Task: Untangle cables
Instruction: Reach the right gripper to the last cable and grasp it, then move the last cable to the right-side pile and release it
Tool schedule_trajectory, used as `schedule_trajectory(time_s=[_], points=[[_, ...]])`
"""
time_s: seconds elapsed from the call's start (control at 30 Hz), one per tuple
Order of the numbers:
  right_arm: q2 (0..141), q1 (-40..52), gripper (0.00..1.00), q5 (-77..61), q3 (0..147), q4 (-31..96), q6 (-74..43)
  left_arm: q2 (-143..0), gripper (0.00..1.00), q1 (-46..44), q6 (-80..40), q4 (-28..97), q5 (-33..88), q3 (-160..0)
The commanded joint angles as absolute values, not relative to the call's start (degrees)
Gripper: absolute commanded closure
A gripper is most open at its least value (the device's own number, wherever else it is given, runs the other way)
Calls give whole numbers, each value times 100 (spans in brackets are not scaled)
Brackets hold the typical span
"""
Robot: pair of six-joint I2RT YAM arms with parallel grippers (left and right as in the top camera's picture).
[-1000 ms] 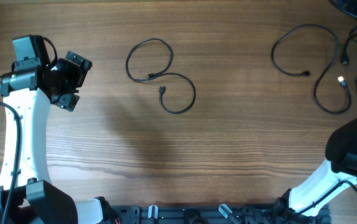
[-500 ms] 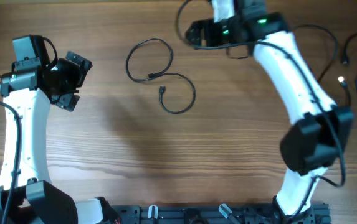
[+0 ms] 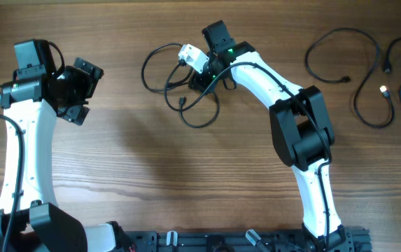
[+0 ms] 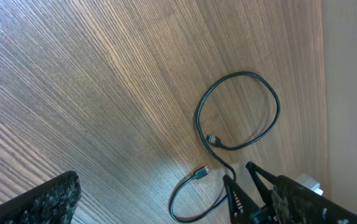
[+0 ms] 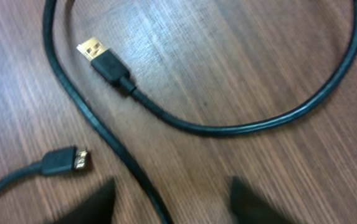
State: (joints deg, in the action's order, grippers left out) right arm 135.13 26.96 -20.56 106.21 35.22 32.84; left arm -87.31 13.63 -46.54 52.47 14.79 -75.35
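One of the cables (image 3: pixel 199 126) lies in two loose loops left of the table's centre. It also shows in the left wrist view (image 4: pixel 240 73). My right gripper (image 3: pixel 190 78) is down over the place where the loops meet. In the right wrist view the black cable (image 5: pixel 228 129) runs between the fingertips (image 5: pixel 97 202). The right gripper (image 5: pixel 172 196) has its jaws apart and not touching the cord. A gold plug (image 5: pixel 94 48) and a small silvery plug (image 5: pixel 72 160) lie close by. My left gripper (image 3: pixel 81 87) hangs open at the far left, apart from the cable.
More black cables (image 3: pixel 345 29) lie in loops at the back right, one with a white-tipped plug (image 3: pixel 383 89). The right arm (image 3: pixel 284 91) stretches across the middle of the table. The arm bases stand along the front edge (image 3: pixel 221 241).
The right arm swung in from the right edge to the central cable and came down over it. Its jaws have narrowed. The left arm has not moved.
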Motion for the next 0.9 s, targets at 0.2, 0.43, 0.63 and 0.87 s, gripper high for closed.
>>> schedule_trajectory(time_s=[0.2, 0.43, 0.63, 0.87], points=[[13705, 2711, 47, -2102, 10604, 3439, 2303, -8641, 0, 1378, -4541, 5234, 1382, -7614], [13850, 2801, 62, -2432, 10525, 3516, 2829, -8641, 0, 1378, -4539, 5234, 1382, -7614], [13791, 2827, 92, -2359, 10595, 3406, 2003, -8641, 0, 1378, -4539, 5234, 1380, -7614], [10667, 2126, 96, -921, 10875, 3704, 576, -8641, 0, 1378, -4539, 5234, 1382, -7614]])
